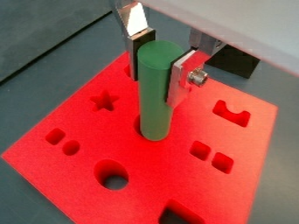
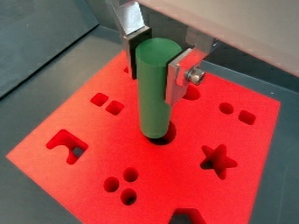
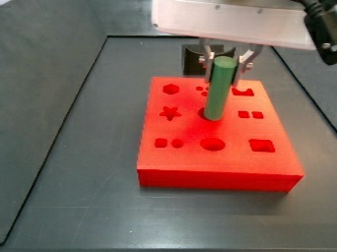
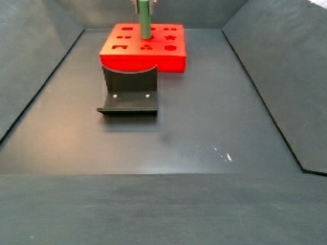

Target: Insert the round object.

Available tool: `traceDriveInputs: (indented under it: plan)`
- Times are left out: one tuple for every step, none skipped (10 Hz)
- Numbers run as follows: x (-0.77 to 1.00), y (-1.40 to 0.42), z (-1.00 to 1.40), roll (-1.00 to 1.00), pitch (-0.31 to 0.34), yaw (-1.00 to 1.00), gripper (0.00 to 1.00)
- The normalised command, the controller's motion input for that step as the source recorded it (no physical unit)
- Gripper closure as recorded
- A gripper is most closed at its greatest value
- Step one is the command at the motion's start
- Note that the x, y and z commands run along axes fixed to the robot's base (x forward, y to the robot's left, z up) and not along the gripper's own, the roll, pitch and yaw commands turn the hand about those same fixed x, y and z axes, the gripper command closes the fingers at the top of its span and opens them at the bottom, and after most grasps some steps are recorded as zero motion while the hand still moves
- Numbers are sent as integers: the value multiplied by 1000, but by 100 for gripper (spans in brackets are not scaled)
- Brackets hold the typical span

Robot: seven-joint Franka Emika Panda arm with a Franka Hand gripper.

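The round object, a green peg (image 1: 155, 87), stands upright between the silver fingers of my gripper (image 1: 160, 58), which is shut on its upper end. It also shows in a wrist view (image 2: 155, 87). Its lower end rests at a round hole (image 2: 165, 136) near the middle of the red block (image 2: 82, 175); a dark crescent of the hole shows beside it. In a side view the peg (image 3: 218, 89) rises from the block's top (image 3: 218, 157) under the gripper (image 3: 226, 61). From afar the peg (image 4: 144, 19) stands on the block (image 4: 144, 53).
The red block has other shaped holes: a star (image 1: 105, 101), a round hole (image 1: 112, 179), small squares (image 1: 211, 155). A dark grey curved holder (image 4: 129, 96) stands on the floor in front of the block. Dark walls edge the floor (image 4: 166, 191).
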Motion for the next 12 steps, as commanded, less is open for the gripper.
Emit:
traceDriveInputs:
  plan:
    - [-154,66,-149,26,0,-57,100]
    - [-397,180,-54,0,0,-257,100]
    - [-374,120,-31,0,0,-257,100]
    - [-191,0,-23,0,-10,-137,100]
    - [0,0,-154,0,-24,0,100]
    - [0,-3,-83,0,-11,0,100]
    - [31,6,0,0,0,0,100]
    - [166,0,-491,-69,-87,0,100]
    - [109,0,-860,-101,-110,0,100]
    - [157,63,-851,-101,-139,9,100]
    - [94,57,-880,-46,-177,0,100]
    - [0,11,-914,0,-169,0,100]
